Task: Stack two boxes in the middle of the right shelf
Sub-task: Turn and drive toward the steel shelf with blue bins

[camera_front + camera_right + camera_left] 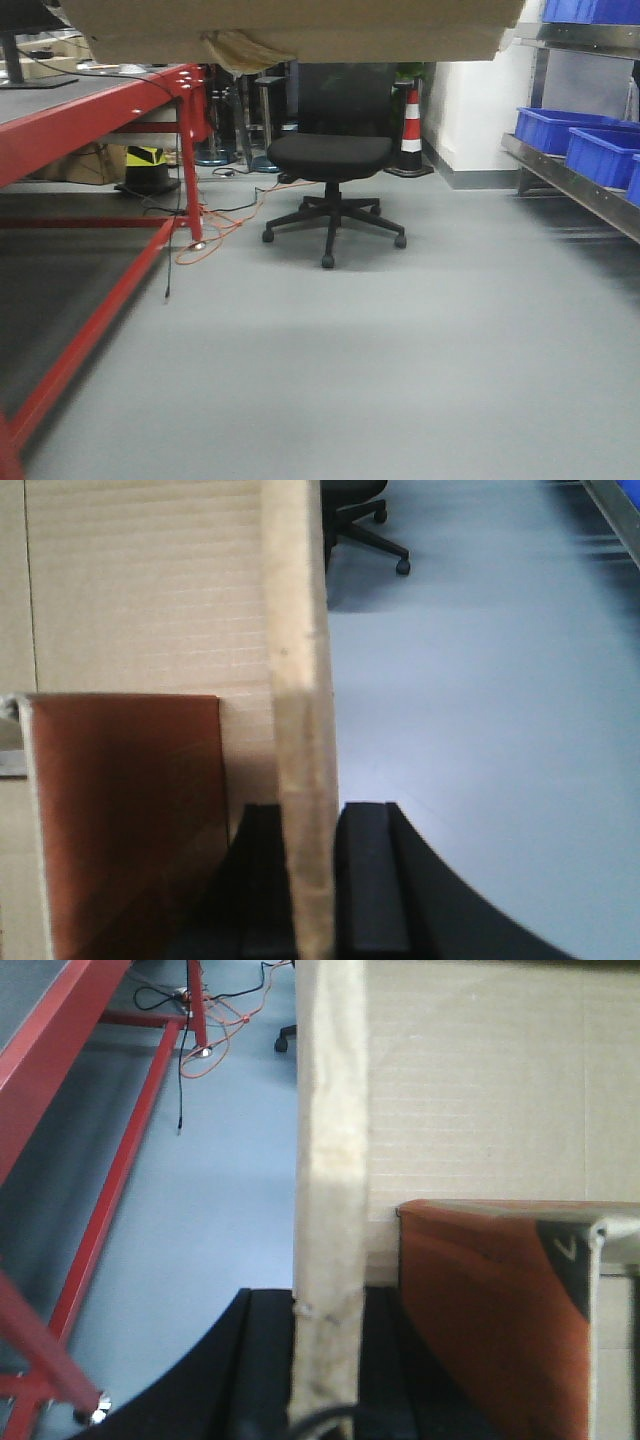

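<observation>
One brown cardboard box [300, 25] hangs lifted across the top of the front view, held between both arms. My left gripper [325, 1365] is shut on the box's left side wall [330, 1160], with a black finger on each face. On the other side, my right gripper [305, 885] is shut on the right wall [300, 680]. A reddish-brown panel [480, 1310] stands inside the box. It is a side of a second, smaller box. The steel shelf [570, 190] runs along the right, apart from the box.
Blue bins [590, 145] sit on the right shelf, with more on an upper board [580, 40]. A red-framed table [90, 120] stands at the left. Ahead are a black office chair [330, 160], a striped cone [411, 125] and orange cables [220, 225] on the grey floor.
</observation>
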Motion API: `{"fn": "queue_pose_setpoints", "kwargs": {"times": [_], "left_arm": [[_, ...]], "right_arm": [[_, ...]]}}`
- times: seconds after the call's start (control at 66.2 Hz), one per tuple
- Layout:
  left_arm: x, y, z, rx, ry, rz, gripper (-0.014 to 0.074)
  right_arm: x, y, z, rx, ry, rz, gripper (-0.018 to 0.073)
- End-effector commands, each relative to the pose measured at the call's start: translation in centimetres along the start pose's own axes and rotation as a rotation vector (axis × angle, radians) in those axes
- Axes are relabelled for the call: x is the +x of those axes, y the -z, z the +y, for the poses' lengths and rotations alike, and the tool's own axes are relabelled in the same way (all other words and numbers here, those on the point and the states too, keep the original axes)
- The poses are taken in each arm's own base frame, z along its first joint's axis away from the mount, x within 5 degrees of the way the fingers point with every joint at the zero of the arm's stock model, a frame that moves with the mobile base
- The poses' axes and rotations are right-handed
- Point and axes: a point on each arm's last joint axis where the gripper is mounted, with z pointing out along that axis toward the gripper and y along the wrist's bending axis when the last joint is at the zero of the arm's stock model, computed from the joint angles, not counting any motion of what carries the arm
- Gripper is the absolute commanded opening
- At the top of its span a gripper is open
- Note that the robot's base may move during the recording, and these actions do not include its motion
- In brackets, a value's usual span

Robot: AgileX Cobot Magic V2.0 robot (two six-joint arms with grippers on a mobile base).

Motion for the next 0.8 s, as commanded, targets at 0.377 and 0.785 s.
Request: {"fn": "queue_pose_setpoints", "kwargs": {"times": [0.377,0.785], "left_arm": [[-0.95,0.89,0.23,0.019,0.011,-0.067,-0.0111],[-0.95,0.89,0.23,0.019,0.011,-0.067,-0.0111]], "right_arm": [[-0.95,0.87,-0.16,-0.013,-0.001,-0.076,-0.0154],[-0.95,0.87,-0.16,-0.013,-0.001,-0.076,-0.0154]]}}
